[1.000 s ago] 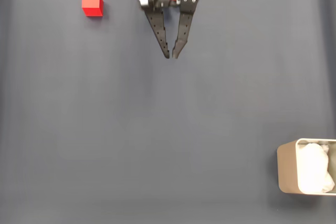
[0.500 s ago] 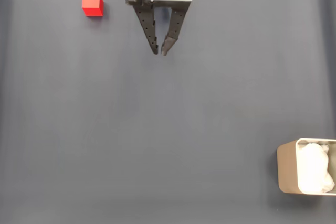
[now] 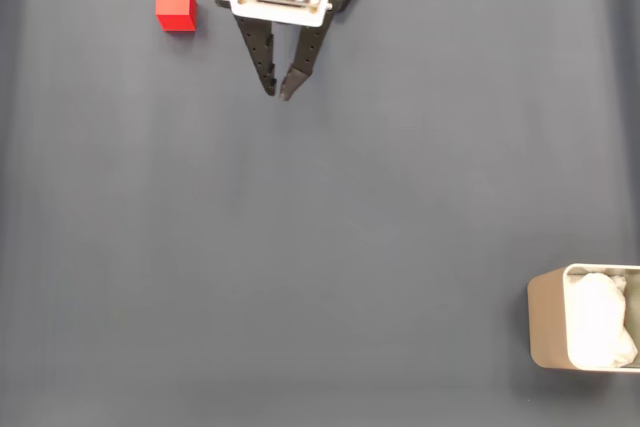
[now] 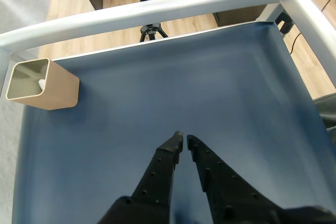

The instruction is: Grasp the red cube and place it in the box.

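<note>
In the fixed view the small red cube sits on the dark blue mat near the top left. My gripper hangs to its right, about a hundred pixels away. Its black fingers point down the picture, with the tips almost touching and nothing between them. The beige box, with white lining inside, stands at the bottom right edge, far from both. In the wrist view the gripper reaches over bare mat and the box stands at the far left corner. The cube is out of the wrist view.
A white rail frames the mat's far edge and right side in the wrist view; a wooden floor and a tripod lie beyond it. Bare mat stretches between the gripper and the box.
The gripper has slid left along the top edge of the fixed view, closer to the red cube, and turned slightly. Cube and box have not moved.
</note>
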Robot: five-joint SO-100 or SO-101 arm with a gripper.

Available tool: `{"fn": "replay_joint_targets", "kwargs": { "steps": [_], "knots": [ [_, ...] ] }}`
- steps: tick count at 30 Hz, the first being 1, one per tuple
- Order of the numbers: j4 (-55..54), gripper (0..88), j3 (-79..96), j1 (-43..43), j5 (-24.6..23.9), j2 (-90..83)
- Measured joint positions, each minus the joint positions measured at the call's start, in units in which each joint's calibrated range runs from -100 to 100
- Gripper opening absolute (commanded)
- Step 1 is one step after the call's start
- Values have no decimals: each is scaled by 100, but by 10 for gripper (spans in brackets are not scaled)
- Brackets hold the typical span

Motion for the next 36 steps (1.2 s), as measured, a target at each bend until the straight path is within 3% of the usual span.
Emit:
{"fn": "replay_joint_targets", "kwargs": {
  "steps": [17, 36],
  "knots": [
    [247, 0, 0, 987, -54, 0],
    [302, 0, 823, 2856, -161, -608]
  ]
}}
